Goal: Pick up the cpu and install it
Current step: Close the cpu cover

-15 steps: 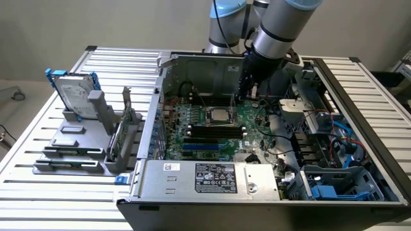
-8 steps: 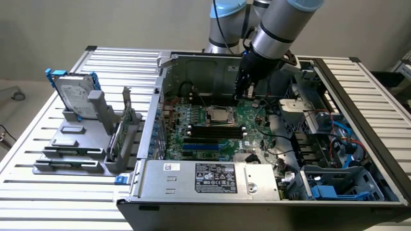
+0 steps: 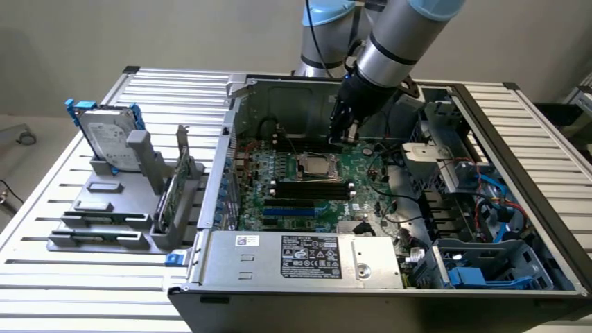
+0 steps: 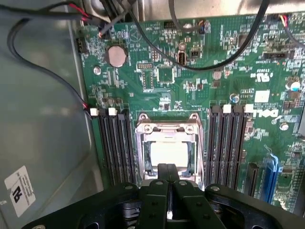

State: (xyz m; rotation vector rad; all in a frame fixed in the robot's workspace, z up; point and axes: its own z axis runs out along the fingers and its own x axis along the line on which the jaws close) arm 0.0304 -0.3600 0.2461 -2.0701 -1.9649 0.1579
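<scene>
Sitting in the socket (image 4: 142,143) mid-motherboard (image 4: 228,71), the cpu (image 4: 167,153) looks light, stiff and fragile; its side edges suit gripping. The end effector (image 4: 167,168) hangs closed and empty above.

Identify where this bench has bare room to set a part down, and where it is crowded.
Bare table slats in front of the grey stand and beside the case at the exterior view's right. Crowded: inside the case, with motherboard, cables and gripper.
</scene>
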